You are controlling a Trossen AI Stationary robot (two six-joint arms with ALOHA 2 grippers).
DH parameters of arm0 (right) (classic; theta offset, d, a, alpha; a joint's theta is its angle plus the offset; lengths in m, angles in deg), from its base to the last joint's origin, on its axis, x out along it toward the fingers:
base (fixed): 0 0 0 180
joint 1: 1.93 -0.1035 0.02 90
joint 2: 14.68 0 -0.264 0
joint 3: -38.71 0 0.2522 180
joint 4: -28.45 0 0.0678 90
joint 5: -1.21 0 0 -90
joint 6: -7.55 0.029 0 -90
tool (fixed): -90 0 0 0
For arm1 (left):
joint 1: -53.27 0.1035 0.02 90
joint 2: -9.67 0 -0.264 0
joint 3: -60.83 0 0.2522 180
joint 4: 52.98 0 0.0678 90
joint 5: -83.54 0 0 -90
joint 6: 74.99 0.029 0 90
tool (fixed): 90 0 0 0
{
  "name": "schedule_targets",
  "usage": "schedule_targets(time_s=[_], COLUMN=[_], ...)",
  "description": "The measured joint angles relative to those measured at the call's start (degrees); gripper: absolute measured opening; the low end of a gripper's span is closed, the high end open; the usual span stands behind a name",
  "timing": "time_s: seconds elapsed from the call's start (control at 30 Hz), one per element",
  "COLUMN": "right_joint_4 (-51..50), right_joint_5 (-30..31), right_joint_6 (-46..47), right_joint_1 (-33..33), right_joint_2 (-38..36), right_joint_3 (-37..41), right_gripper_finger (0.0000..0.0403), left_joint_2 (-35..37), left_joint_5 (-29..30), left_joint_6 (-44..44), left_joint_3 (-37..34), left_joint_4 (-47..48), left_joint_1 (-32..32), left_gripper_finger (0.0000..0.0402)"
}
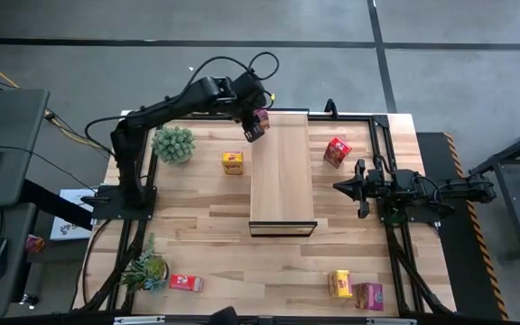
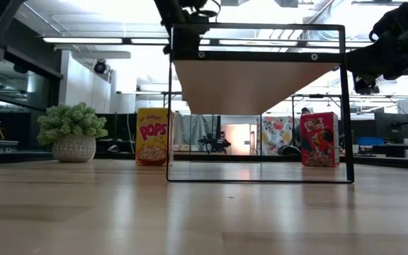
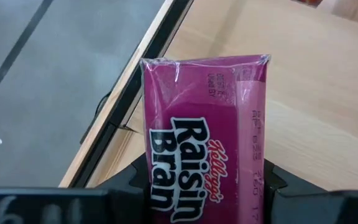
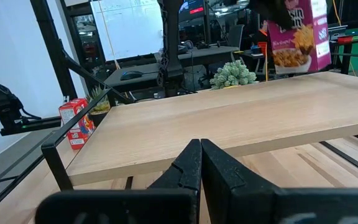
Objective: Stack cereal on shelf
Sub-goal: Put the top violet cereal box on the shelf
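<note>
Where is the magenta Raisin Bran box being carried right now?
In the high view, the magenta cardboard Raisin Bran box sits clamped in the left gripper, over the far left corner of the long light-wood shelf.

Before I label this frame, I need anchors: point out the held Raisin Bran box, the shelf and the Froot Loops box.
Raisin Bran box (image 3: pixel 207 165): left wrist view, printed face.
Shelf (image 1: pixel 280 171): high view, bare top.
Froot Loops box (image 2: pixel 320 139): low view, front.
</note>
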Motion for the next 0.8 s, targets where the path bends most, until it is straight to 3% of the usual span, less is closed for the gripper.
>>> schedule_targets(time_s=[0.33, 0.5, 0.8], right_joint_4=[0.0, 0.0, 0.0], right_joint_5=[0.0, 0.0, 0.0], right_joint_6=[0.0, 0.0, 0.0], right_joint_1=[0.0, 0.0, 0.0], right_joint_2=[0.0, 0.0, 0.0], right_joint_3=[0.0, 0.0, 0.0], right_gripper_finger=[0.0002, 0.0002, 0.0002], left_joint_2=[-0.6, -0.8, -1.2], left_joint_5=[-0.3, -3.2, -2.6], left_joint_6=[-0.2, 0.6, 1.3], left_joint_3=[0.0, 0.0, 0.0], left_joint_4=[-3.5, -4.2, -5.6], left_joint_1=[0.7, 1.2, 1.9], left_gripper_finger=[0.0136, 0.0138, 0.0171])
